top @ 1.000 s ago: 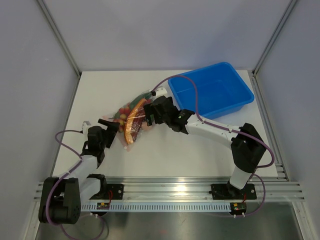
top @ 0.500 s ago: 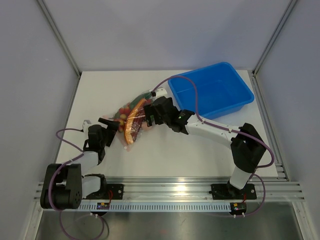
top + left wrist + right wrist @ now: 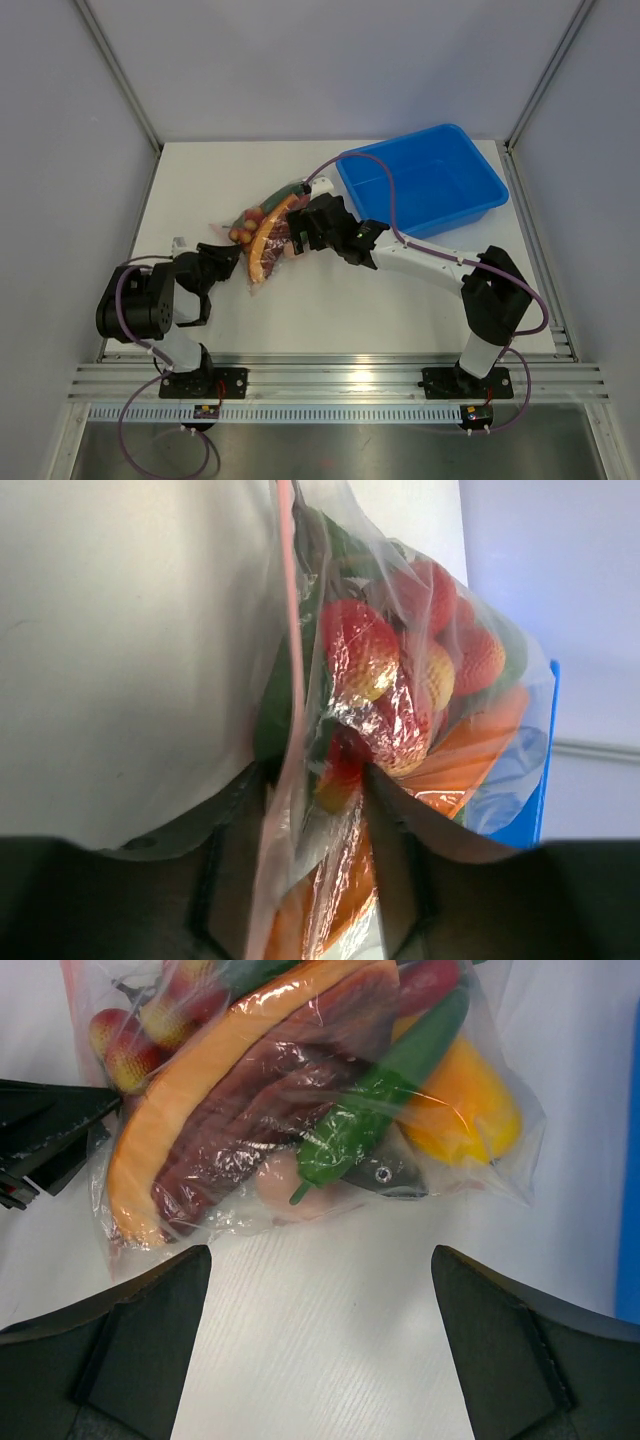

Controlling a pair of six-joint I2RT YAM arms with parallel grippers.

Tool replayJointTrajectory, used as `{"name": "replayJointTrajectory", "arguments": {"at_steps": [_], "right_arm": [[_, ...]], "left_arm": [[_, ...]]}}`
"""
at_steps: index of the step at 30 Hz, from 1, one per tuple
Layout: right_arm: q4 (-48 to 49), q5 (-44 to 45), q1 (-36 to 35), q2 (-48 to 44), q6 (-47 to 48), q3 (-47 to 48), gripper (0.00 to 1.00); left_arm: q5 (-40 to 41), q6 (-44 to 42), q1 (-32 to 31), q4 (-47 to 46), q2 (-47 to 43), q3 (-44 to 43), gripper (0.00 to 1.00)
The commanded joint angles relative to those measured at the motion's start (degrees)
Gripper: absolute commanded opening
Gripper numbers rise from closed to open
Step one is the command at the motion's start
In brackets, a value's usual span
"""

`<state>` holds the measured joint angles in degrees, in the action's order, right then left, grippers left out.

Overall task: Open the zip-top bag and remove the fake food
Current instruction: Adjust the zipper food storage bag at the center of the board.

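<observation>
Nearest, my left gripper straddled the pink zip strip of the zip-top bag; I couldn't tell if it was clamped. The bag lay mid-table, its long axis slanting away rightward, fake food inside. Beyond, my right gripper hung wide apart beside it.

Clear zip-top bag, pink zip strip, on white bench
Fake food inside shows red, yellow, green, orange-brown and grey; the bin is bright blue.
</observation>
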<state>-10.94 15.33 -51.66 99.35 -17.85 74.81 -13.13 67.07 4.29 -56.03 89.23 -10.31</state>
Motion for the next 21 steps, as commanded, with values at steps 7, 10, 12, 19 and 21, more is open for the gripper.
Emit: {"name": "replayJointTrajectory", "arguments": {"at_steps": [7,10,12,19,21], "right_arm": [[2.3,-1.1,-0.5,-2.6,-0.3,0.1,0.99],[2.4,-1.9,-0.5,-2.3,-0.4,0.3,0.99],[2.1,-3.2,-0.5,-2.0,-0.9,0.5,1.0],[-7.2,-6.3,-0.5,2.5,-8.7,5.9,0.99],[-7.3,-8.2,-0.5,4.3,-11.1,6.6,0.99]], "left_arm": [[-8.5,5.3,2.4,-25.6,8.6,3.4,0.12],[-8.6,5.5,2.5,-24.9,7.0,4.1,0.06],[-8.3,5.4,2.5,-22.7,4.4,4.5,0.02],[-4.5,4.0,2.4,-9.8,-9.3,5.6,0.0],[-3.1,2.5,2.4,-0.4,-15.8,4.6,0.0]]}}
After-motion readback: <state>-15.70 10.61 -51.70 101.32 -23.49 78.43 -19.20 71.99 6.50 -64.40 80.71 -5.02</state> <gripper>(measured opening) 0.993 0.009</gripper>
